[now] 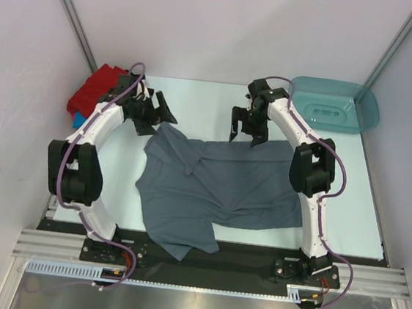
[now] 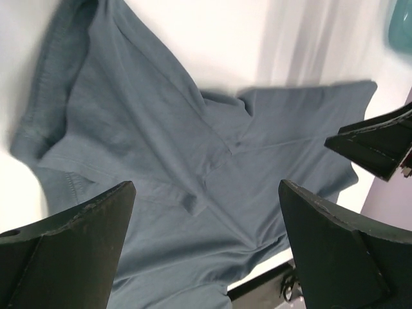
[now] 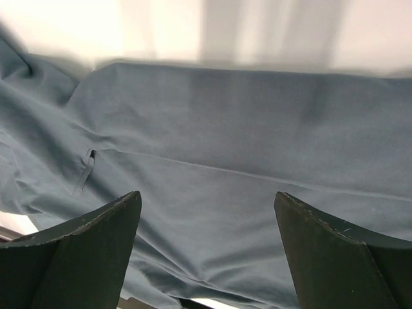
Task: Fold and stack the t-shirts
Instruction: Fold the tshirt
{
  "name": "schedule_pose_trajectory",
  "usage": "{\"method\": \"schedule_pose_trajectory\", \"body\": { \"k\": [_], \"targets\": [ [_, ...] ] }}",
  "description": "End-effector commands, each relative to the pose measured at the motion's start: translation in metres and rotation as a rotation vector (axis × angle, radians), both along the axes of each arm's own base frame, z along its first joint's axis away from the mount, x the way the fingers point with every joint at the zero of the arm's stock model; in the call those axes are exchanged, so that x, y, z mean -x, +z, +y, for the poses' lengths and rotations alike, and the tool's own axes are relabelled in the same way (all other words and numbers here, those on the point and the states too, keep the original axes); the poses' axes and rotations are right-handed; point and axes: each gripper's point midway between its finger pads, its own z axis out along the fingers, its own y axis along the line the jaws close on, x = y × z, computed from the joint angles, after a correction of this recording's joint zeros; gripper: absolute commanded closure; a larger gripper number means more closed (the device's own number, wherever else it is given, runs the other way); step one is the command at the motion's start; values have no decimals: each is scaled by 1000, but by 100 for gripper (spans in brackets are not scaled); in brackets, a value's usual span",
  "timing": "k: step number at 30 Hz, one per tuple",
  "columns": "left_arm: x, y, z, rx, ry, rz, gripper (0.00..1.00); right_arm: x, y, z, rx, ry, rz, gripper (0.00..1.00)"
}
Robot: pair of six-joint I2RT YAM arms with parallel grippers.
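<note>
1. Top view: the grey-blue t-shirt [image 1: 217,189] lies rumpled mid-table and overhangs the near edge. The left end effector [image 1: 154,112] and right end effector [image 1: 244,127] hover released at its far edge. Only this view shows the red shirt pile [image 1: 90,96] in the far-left corner.
2. Left wrist: the jaws are spread and empty over a creased sleeve [image 2: 38,138].
3. Right wrist: the jaws gape over smooth cloth. The step is likely flattening, so next pinch the far edge.

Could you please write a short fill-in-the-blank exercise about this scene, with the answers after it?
1. The grey-blue t-shirt lies crumpled between the arms, not yet ____.
2. The red t-shirt lies in the far ____ corner.
3. The teal tub stands in the far ____ corner.
4. The left gripper and the right gripper hover with jaws ____.

Answers: folded; left; right; open
</note>
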Motion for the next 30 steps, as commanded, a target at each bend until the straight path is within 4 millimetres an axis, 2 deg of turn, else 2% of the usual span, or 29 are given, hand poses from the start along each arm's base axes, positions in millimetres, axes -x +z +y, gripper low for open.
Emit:
{"method": "schedule_pose_trajectory", "body": {
  "k": [1, 3, 4, 10, 11, 13, 14, 17, 21, 25, 30],
  "targets": [
    [-1, 2, -21, 82, -82, 18, 0, -6, 17, 5, -53, -11, -44, 9],
    [5, -9, -25, 74, -97, 72, 0, -5, 16, 4, -50, -17, -35, 8],
    [6, -21, -26, 48, -100, 101, 0, -4, 16, 4, -50, -18, -33, 8],
    [12, -43, -25, -93, -136, 147, 0, 1, 21, 10, -81, -2, -21, 8],
    [14, -53, -17, -151, -122, 177, 0, 0, 24, 11, -84, -1, -29, 9],
    [13, -57, -13, -215, -126, 182, 0, -1, 28, 10, -89, 0, -38, 9],
    [14, -61, -4, -271, -108, 191, 0, 0, 30, 11, -90, 1, -40, 9],
    [10, -52, 5, -343, -87, 158, 0, 1, 33, 11, -89, 8, -46, 9],
    [8, -36, 32, -469, -2, 119, 0, 3, 32, 10, -88, 6, -36, 10],
    [10, -38, 43, -523, 37, 126, 0, 3, 33, 11, -92, 13, -39, 11],
    [9, -50, 44, -529, 45, 154, 0, 2, 35, 10, -91, 17, -41, 12]
  ]
}}
